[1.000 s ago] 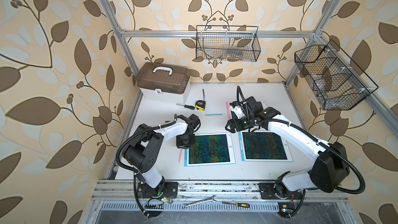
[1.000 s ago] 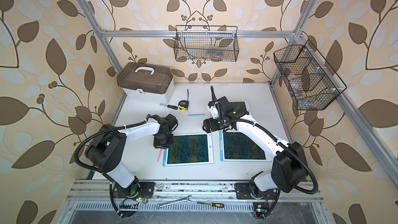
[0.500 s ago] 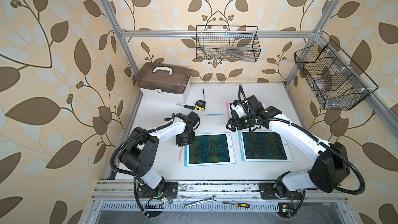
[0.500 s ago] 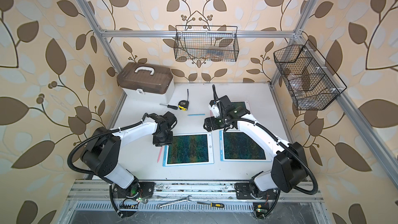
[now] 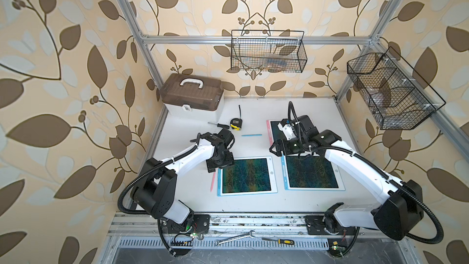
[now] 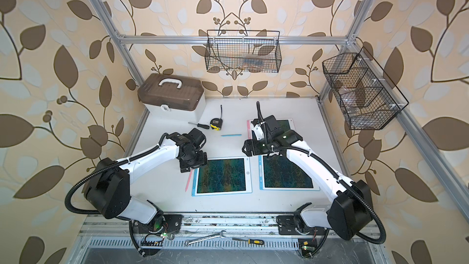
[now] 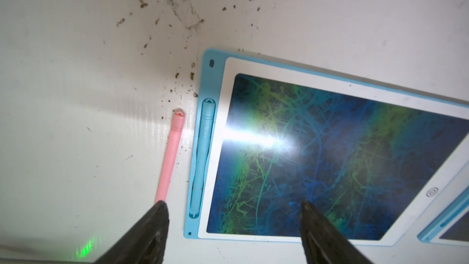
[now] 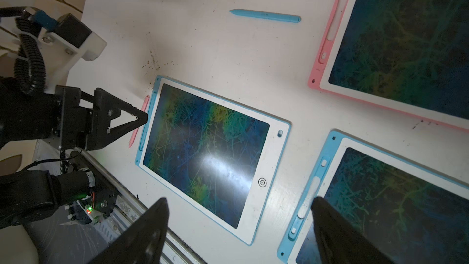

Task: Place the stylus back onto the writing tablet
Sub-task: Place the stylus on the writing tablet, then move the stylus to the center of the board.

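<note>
A blue stylus (image 7: 203,156) lies seated in the side slot of the left blue-framed writing tablet (image 7: 330,148). My left gripper (image 7: 233,206) hovers open over that edge with nothing between its fingers; in both top views it is at the tablet's (image 5: 245,176) far left corner (image 6: 193,165). A pink stylus (image 7: 168,158) lies on the table beside that tablet. A second blue stylus (image 5: 251,135) lies loose further back. My right gripper (image 8: 239,201) is open and empty between the two blue tablets. The right blue tablet (image 5: 313,172) and the pink tablet (image 8: 406,46) have empty slots.
A brown toolbox (image 5: 193,95) stands at the back left, with a tape measure (image 5: 235,124) and a screwdriver (image 5: 218,124) before it. Wire baskets hang on the back wall (image 5: 267,52) and the right wall (image 5: 388,90). A wrench (image 5: 234,238) lies on the front rail.
My left gripper's jaws have gone from shut to wide open while staying over the left tablet's slot edge. The right arm has barely moved.
</note>
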Controlling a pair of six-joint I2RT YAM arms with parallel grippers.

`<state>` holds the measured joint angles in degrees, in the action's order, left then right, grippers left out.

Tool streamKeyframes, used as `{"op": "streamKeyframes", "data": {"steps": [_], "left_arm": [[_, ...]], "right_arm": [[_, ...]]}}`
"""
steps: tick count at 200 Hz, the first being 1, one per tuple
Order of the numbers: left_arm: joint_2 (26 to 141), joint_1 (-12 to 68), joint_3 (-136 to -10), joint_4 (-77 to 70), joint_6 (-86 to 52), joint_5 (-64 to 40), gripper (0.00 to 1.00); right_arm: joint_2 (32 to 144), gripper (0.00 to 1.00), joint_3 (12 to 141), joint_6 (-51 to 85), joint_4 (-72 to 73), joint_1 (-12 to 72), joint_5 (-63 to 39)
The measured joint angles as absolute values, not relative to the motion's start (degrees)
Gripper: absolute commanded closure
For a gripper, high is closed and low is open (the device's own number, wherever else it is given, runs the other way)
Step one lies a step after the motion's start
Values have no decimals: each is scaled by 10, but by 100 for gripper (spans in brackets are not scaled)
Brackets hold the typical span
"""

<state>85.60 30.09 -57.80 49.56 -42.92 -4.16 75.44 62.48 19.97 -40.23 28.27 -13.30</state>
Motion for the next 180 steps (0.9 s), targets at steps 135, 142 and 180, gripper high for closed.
{"op": "streamKeyframes", "data": {"steps": [135, 142, 180], "left_arm": [[758, 301, -547, 527, -410, -71, 1], [751, 301, -540, 528, -406, -72, 1], [744, 299, -522, 531, -392, -75, 10]], "right_arm": [[763, 11, 547, 349, -393, 375, -55], [770, 11, 547, 357, -391, 379, -51], [803, 11, 547, 382, -374, 385, -46]]}}
